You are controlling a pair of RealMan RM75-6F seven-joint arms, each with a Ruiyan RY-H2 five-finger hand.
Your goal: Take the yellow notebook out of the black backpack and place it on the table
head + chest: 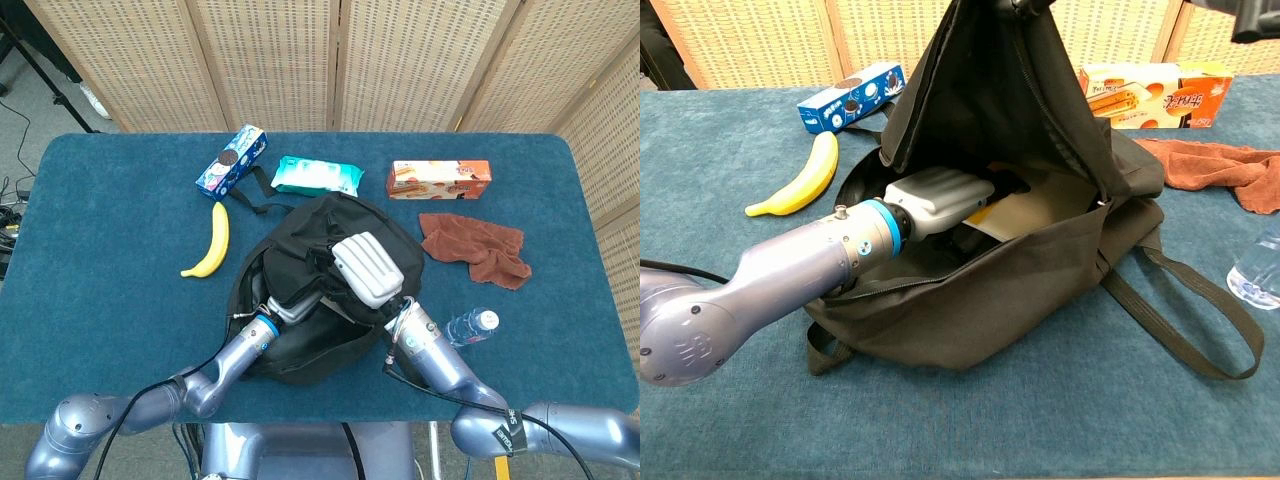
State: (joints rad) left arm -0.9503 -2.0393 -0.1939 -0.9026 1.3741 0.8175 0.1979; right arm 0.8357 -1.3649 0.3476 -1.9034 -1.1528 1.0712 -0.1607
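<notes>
Black backpack (pixel 1040 280) being held up by right hand (pixel 367 268); left hand (pixel 940 200) reaching inside over yellow notebook (pixel 980 215), grip impossible to tell.

Overhead head view; low, perhaps nearer chest view

Backpack (pixel 330 235) sits mid-table (pixel 100 230), mouth toward the robot. Left hand (pixel 940 198) is inside the mouth, on top of the notebook (pixel 1025 208), w/ the forearm coming in from front-left. Right hand (pixel 367 268) is on the backpack's upper flap, holding it up. Banana (pixel 211 242) lies left of the backpack; cookie box (pixel 232 160) behind the banana. Wipes pack (pixel 317 176) behind the backpack, right of the cookie box. Snack box (pixel 439 179) back-right; cloth (pixel 477 246) just in front of it, right of the backpack. Bottle (pixel 469 326) front-right, near the right forearm.
</notes>
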